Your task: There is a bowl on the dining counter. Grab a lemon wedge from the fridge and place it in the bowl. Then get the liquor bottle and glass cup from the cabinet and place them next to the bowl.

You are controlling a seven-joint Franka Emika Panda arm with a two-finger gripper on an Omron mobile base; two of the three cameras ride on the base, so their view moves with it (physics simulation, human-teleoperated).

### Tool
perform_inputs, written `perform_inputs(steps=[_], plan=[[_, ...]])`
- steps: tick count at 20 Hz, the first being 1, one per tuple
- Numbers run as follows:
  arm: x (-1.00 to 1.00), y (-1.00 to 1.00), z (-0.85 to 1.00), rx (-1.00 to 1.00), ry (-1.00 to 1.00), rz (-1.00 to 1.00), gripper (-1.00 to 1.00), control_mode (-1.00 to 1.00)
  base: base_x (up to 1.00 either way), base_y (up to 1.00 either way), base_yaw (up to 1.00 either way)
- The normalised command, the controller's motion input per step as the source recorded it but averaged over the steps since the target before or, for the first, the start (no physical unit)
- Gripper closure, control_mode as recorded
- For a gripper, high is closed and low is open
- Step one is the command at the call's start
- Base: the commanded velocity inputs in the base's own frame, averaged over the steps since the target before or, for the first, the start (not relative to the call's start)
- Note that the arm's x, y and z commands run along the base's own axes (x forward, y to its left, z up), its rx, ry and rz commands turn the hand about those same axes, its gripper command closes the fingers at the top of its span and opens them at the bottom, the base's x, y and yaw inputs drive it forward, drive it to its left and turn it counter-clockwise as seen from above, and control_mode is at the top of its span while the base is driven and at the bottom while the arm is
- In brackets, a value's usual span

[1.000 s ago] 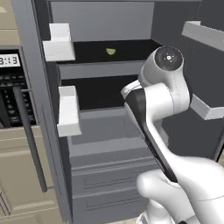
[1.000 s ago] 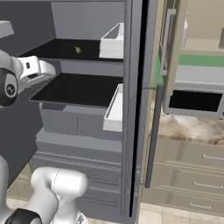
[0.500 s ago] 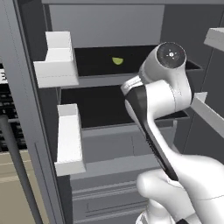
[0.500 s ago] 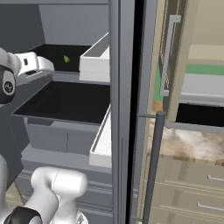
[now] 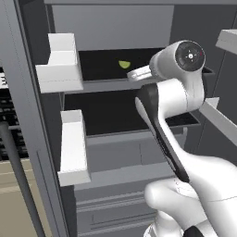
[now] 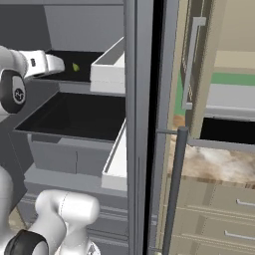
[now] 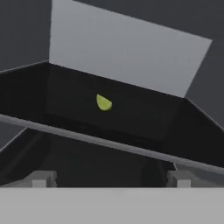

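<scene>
On the fridge's (image 5: 32,115) upper shelf, the lemon wedge (image 7: 103,103) lies ahead of the wide-open, empty gripper (image 7: 109,177), whose fingers could snag the shelf's front lip.

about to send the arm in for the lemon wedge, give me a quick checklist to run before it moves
1. Fridge doors open, shelves reachable: ok.
2. Lemon wedge in sight, lying on the dark upper shelf toward the back: ok.
3. Gripper open and holding nothing: ok; its fingers stand wide apart.
4. Hand aimed at the wedge: ok; in the hand view it sits a little left of centre above the shelf's front edge.
5. Path clear: ok, nothing shows on the shelf between hand and wedge.
6. Room for the hand under the shelf's ceiling: cannot tell.
</scene>
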Motion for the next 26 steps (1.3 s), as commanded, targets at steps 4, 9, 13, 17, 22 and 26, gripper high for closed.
perform_inputs(steps=[4, 9, 13, 17, 22, 26], plan=[[0.89, 0.0, 0.0, 0.13, 0.03, 0.0, -1.0, -1.0, 0.0, 0.0, 0.0], [0.9, 0.0, 0.0, 0.09, 0.05, 0.0, -1.0, -1.0, 0.0, 0.0, 0.0], [0.74, 0.0, -0.06, 0.05, 0.14, 0.0, -1.0, -1.0, 0.0, 0.0, 0.0], [0.62, 0.08, -0.18, 0.04, 0.22, 0.02, -1.0, -1.0, 0.0, 0.0, 0.0], [0.5, 0.17, -0.07, 0.02, 0.09, 0.03, -1.0, -1.0, 0.0, 0.0, 0.0], [0.25, 0.09, 0.0, 0.0, -0.07, 0.02, -1.0, -1.0, 0.0, 0.0, 0.0]])
